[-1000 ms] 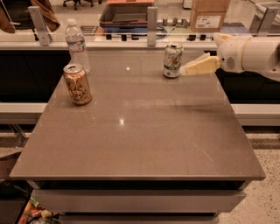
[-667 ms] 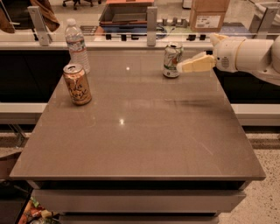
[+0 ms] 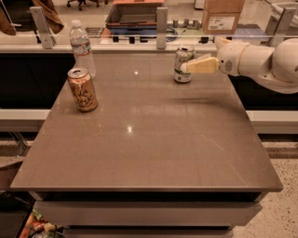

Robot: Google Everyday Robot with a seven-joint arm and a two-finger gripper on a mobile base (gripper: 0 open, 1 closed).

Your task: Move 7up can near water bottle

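The 7up can (image 3: 179, 60), white and green with a silver top, stands upright at the far middle-right of the brown table (image 3: 153, 144). My gripper (image 3: 187, 68) comes in from the right on a cream arm (image 3: 260, 62), and its tip overlaps the can's right side at mid height. The water bottle (image 3: 82, 47), clear with a white cap and a pale label, stands upright at the far left of the table, well apart from the 7up can.
An orange-copper can with script lettering (image 3: 82, 89) stands just in front of the water bottle. Behind the table runs a counter with a glass rail and posts (image 3: 161, 27), a grey tray (image 3: 135, 14) and a cardboard box (image 3: 223, 16).
My gripper has moved left toward the 7up can, from beside it to overlapping its right side. The cans and the bottle have not moved.
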